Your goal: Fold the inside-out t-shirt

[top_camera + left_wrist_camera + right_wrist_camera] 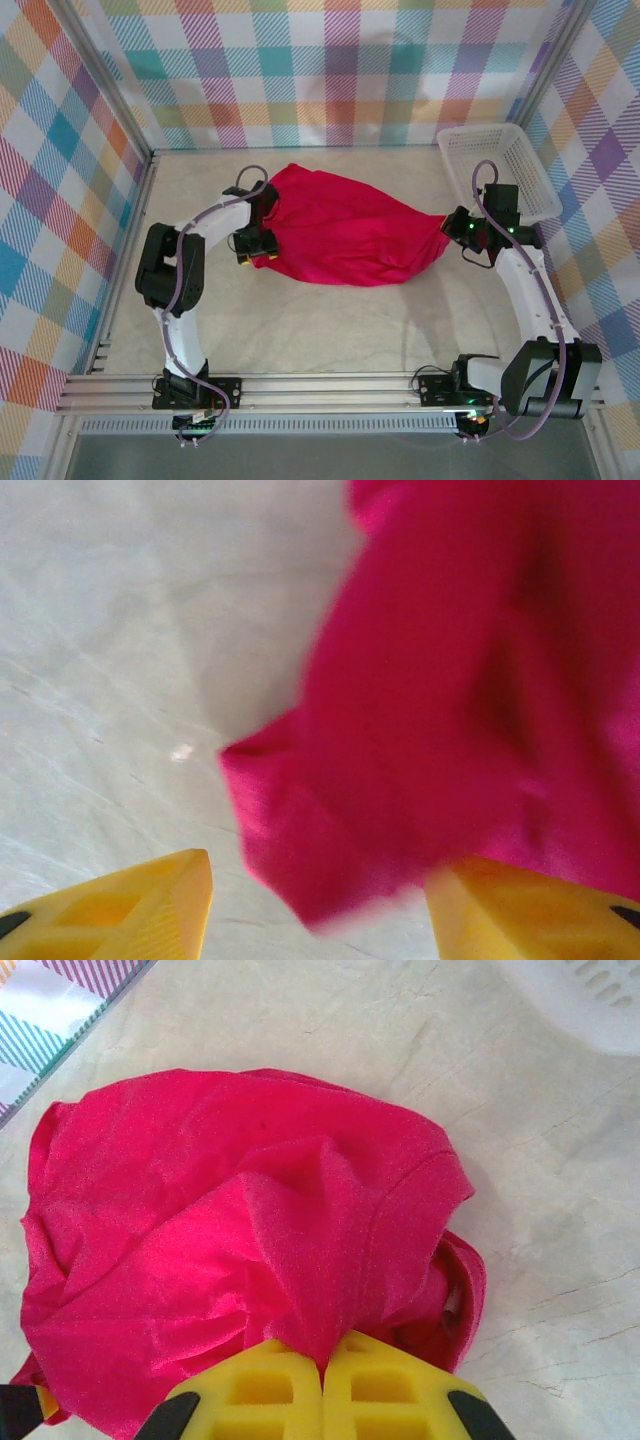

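The inside-out t-shirt (350, 230) is a bright red, wrinkled heap in the middle of the table, stretched from left to right. At its left end is my left gripper (258, 250), whose yellow fingers stand apart. In the left wrist view a blurred corner of the shirt (450, 680) hangs between the fingers of the left gripper (320, 900), touching the right one, not pinched. My right gripper (452, 228) is at the shirt's right tip. In the right wrist view the right gripper (323, 1370) is shut, with a fold of the shirt (200, 1210) pinched between its yellow fingers.
A white plastic basket (500, 165) stands at the back right, just beyond the right arm, and its rim (590, 1000) shows in the right wrist view. Checked walls close in the pale table (330, 330) on three sides.
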You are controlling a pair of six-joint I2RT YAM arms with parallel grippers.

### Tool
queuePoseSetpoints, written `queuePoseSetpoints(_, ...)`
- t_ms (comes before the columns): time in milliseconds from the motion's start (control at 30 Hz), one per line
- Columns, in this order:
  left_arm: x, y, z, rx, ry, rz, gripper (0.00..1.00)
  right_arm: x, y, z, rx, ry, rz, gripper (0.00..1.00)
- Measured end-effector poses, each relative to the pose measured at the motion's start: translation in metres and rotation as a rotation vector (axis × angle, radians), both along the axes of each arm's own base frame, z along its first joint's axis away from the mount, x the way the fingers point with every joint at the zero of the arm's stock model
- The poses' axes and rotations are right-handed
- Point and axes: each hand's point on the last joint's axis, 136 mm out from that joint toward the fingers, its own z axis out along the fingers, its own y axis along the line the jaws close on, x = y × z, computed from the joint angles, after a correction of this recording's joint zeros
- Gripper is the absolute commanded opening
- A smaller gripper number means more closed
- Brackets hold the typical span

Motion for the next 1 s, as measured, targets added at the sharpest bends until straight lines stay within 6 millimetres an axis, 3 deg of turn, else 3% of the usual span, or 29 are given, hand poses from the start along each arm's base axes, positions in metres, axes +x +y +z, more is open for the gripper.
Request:
queuePoseSetpoints(267,0.01,0.074,-0.002,0.078,0.014,0.174,0.5,-0.005,-0.019,0.008,-0.033,-0.012,-0.047,0.0)
queuePoseSetpoints(367,0.011,0.092,-0.002,0.084,0.015,0.221,0.44,-0.007,-0.021,0.008,-0.034,-0.005,-0.055,0.0)
queuePoseSetpoints(533,0.012,0.097,0.001,0.078,0.005,0.234,0.28,-0.008,-0.022,0.007,-0.032,-0.002,-0.056,0.0)
queuePoseSetpoints(767,0.013,0.103,0.029,0.095,-0.083,0.248,0.0,-0.008,-0.021,0.008,-0.027,-0.004,-0.053,0.0)
queuePoseSetpoints(1000,0.01,0.099,0.026,0.062,-0.101,0.251,0.0,-0.006,-0.016,0.013,0.0,-0.012,-0.04,0.0)
